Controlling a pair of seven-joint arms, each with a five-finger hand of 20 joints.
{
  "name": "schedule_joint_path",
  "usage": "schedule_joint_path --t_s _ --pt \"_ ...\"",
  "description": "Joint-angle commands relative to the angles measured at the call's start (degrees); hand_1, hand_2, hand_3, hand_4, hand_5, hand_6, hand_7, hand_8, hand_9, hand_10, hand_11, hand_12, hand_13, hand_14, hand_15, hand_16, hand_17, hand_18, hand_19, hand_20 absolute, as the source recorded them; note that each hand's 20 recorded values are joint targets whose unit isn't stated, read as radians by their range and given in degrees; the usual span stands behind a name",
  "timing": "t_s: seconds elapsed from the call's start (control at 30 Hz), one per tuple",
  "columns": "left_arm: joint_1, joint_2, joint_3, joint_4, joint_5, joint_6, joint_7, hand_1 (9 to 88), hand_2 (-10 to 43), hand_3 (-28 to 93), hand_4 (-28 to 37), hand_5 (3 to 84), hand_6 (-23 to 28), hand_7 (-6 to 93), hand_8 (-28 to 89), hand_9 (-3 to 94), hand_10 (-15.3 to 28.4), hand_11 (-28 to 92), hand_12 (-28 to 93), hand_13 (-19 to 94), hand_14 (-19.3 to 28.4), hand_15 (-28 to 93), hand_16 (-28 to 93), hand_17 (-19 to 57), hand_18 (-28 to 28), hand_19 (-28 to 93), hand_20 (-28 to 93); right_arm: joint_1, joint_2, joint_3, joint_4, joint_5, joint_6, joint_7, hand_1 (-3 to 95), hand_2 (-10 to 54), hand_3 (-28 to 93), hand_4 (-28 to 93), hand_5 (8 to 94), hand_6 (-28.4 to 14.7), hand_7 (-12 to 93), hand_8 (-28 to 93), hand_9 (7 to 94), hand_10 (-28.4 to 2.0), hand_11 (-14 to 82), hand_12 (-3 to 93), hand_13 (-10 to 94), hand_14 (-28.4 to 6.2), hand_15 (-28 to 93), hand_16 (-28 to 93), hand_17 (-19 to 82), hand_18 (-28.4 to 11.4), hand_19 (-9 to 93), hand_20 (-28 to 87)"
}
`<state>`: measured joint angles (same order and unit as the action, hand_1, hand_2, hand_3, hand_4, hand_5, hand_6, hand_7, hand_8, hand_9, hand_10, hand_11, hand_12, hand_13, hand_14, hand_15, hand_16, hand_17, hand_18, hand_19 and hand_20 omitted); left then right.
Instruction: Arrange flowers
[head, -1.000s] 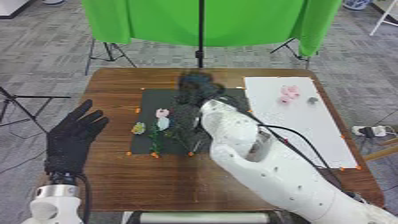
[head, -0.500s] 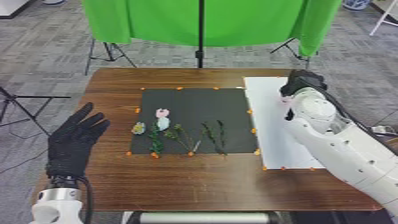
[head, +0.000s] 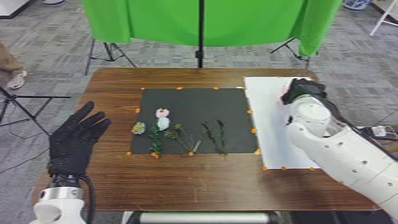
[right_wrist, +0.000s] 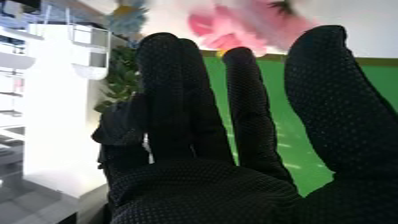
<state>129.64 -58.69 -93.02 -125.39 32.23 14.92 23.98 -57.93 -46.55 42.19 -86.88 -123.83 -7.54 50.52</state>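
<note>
Flowers and green stems on dark mat

Right robot hand is over the white sheet, fingers straight, near pink flowers. Left robot hand, fingers spread, is at the left edge of the tabletop.

In the head view, the right hand and right arm hide part of the white sheet and some of the worktop. The right arm runs out past the right edge; the left arm is cut off by the bottom edge. The orange bits around the dark mat are too small to identify. In the right wrist view, the pink flowers are blurred and cut off by the edge; the bluish flower is blurred too.
</note>
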Motion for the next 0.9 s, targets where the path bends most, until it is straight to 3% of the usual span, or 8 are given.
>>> schedule_joint_path --t_s 0.03,0.2,0.37,0.53,0.63,0.67,0.83,0.9 --pt "-0.1 -0.51 0.41 0.68 0.07 -0.33 -0.89 25.3 9.1 76 -20.3 40.6 10.8 12.8 -8 38.4 20.9 29 13 27 26.0 56 -8 -7.9 23.3 50 25 -0.8 -1.0 -0.9 0.8 -2.0 -1.0 -0.8 37.6 -9.5 81 -28 57.4 2.7 16 -13 59.8 -16.5 21.7 14.3 51 -14.7 75 7 20 -23.1 93 57" --pt "-0.5 -0.81 0.52 0.97 0.1 -0.52 -1.34 25.4 9.2 76 -20.4 40.7 10.8 12.9 -8 38.4 20.9 29 13 27 26.1 56 -8 -7.8 23.2 50 25 -0.7 -1.4 -4.5 3.6 -5.2 2.9 -1.5 41.8 -9.5 79 -28 64.8 3.7 16 -13 67.2 -13.2 23.3 14.4 57 -12.0 74 9 22 -22.8 93 55" --pt "-0.5 -1.04 0.21 0.97 0.29 -0.61 -1.71 25.5 9.2 76 -20.3 40.7 10.8 12.9 -8 38.4 20.9 29 13 27 26.1 56 -8 -7.8 23.3 50 25 -1.9 -0.9 -5.9 3.6 -7.1 8.5 -2.5 54.8 -9.5 65 -28 83.8 4.4 16 -1 86.6 -7.3 14.4 29.7 68 -7.4 75 14 27 -21.0 93 56" --pt "-0.1 0.0 0.35 0.83 -0.53 -0.15 -0.7 25.4 9.1 76 -20.3 40.7 10.8 12.9 -9 38.4 20.8 29 13 27 26.1 56 -8 -7.8 23.3 50 25 -2.6 0.1 -5.1 0.8 -8.2 12.9 -3.4 55.2 -9.5 65 -28 87.2 4.7 16 0 91.2 -5.8 16.8 32.5 71 -6.4 76 15 30 -20.6 93 58" --pt "0.5 0.09 0.15 0.67 -0.58 0.02 -0.4 25.3 9.1 76 -20.3 40.7 10.8 12.9 -9 38.4 20.9 29 13 27 26.1 56 -8 -7.8 23.3 50 25 -2.0 0.9 -5.3 -2.0 -9.3 17.0 -4.7 54.5 -9.5 68 -28 87.8 4.1 16 1 91.9 -5.6 16.2 33.1 71 -6.1 76 15 31 -20.5 93 59" --pt "0.5 -0.21 -0.09 0.65 -0.34 -0.24 -0.96 25.3 9.1 76 -20.2 40.7 10.8 12.9 -9 38.4 20.9 29 13 27 26.1 56 -8 -7.9 23.3 50 25 -2.1 1.2 -5.4 -3.4 -9.2 18.1 -5.1 54.3 -9.5 68 -28 88.0 3.9 16 1 92.1 -5.6 16.1 33.4 72 -6.2 76 16 31 -20.6 93 59" --pt "1.2 -0.1 -0.42 0.37 -0.47 0.09 -0.31 25.4 9.1 76 -20.3 40.7 10.8 13.0 -8 38.4 20.9 29 13 27 26.1 56 -8 -7.9 23.3 50 25 -1.7 -0.7 -5.7 -10.1 -10.3 16.9 -12.2 54.0 -9.5 70 -28 88.5 3.2 15 2 92.7 -6.2 16.3 33.6 72 -6.4 76 16 31 -20.6 93 60" --pt "1.4 0.77 0.0 0.34 -1.38 0.67 0.87 25.4 9.1 76 -20.3 40.8 10.8 13.0 -9 38.4 20.9 29 13 27 26.0 56 -8 -7.9 23.3 50 25 -1.1 -2.6 -7.0 -11.8 -11.4 16.3 -15.3 54.0 -9.5 70 -28 88.5 3.2 15 2 92.5 -6.4 16.4 33.7 71 -6.6 77 16 31 -20.6 93 60"
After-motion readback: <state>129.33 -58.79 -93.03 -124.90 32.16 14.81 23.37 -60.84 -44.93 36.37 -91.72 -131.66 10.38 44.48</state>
